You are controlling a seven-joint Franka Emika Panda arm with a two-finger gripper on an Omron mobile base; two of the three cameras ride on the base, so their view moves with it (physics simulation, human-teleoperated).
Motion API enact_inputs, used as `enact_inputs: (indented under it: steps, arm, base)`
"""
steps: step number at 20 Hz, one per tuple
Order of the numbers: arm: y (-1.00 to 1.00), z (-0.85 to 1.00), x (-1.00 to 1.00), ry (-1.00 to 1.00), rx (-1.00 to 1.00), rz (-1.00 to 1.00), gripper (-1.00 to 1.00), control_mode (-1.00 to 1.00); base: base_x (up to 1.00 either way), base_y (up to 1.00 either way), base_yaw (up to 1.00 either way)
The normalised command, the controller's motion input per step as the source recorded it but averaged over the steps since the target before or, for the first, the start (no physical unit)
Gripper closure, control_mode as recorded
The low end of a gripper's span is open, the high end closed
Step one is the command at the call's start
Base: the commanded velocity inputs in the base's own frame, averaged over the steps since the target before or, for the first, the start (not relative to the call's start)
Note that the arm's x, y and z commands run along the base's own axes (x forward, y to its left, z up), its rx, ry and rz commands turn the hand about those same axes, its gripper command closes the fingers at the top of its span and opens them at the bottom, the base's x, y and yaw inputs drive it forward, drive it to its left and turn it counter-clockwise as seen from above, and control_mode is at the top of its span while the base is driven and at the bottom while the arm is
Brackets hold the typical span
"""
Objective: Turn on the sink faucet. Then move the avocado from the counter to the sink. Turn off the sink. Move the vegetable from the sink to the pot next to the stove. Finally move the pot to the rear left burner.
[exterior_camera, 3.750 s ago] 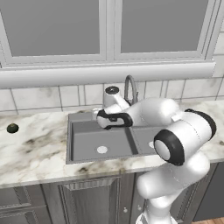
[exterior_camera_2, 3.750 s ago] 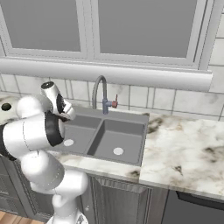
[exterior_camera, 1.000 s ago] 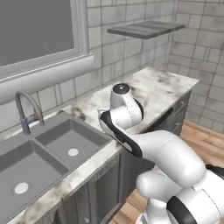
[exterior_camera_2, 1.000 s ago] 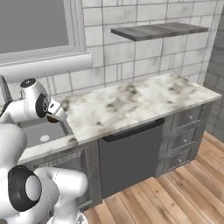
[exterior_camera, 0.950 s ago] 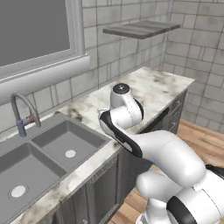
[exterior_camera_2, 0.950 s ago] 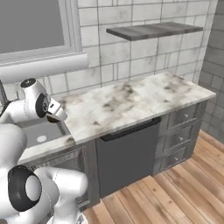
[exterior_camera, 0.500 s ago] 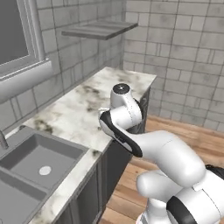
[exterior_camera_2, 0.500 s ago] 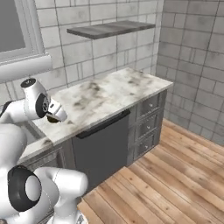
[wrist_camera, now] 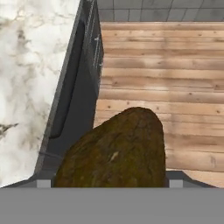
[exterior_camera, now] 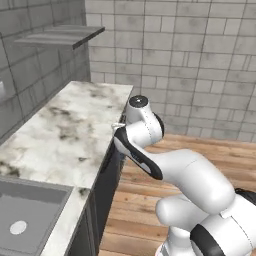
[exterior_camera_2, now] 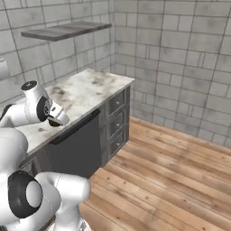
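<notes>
Brownish-olive avocado (wrist_camera: 114, 151) sits pinched in the gripper (exterior_camera_2: 57, 120) up close in the hand view, above the marble surface (exterior_camera: 65, 131) edge; left base view alone shows the sink (exterior_camera: 27, 210).

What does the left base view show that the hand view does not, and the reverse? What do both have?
Left base view, not the hand view: the grey metal sink basin with its round pale drain, and the grey wall shelf. Hand view, not the left base view: the rough brownish-olive avocado, very near the camera. Both: the white marble counter, the dark cabinet front and the wooden plank floor.
</notes>
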Motion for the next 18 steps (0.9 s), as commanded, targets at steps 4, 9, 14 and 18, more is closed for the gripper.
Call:
enact_inputs:
  steps: [4, 9, 14, 18]
  arm:
    - [0.0, 0.0, 0.0, 0.0, 0.0, 0.0, 1.0, 1.0]
    - [0.0, 0.0, 0.0, 0.0, 0.0, 0.0, 1.0, 1.0]
    - [0.0, 0.0, 0.0, 0.0, 0.0, 0.0, 1.0, 1.0]
    - [0.0, 0.0, 0.0, 0.0, 0.0, 0.0, 1.0, 1.0]
  base:
    - [0.0, -0.23, -0.46]
    - [0.0, -0.27, -0.46]
    - [0.0, -0.26, -0.45]
    - [0.0, -0.27, -0.45]
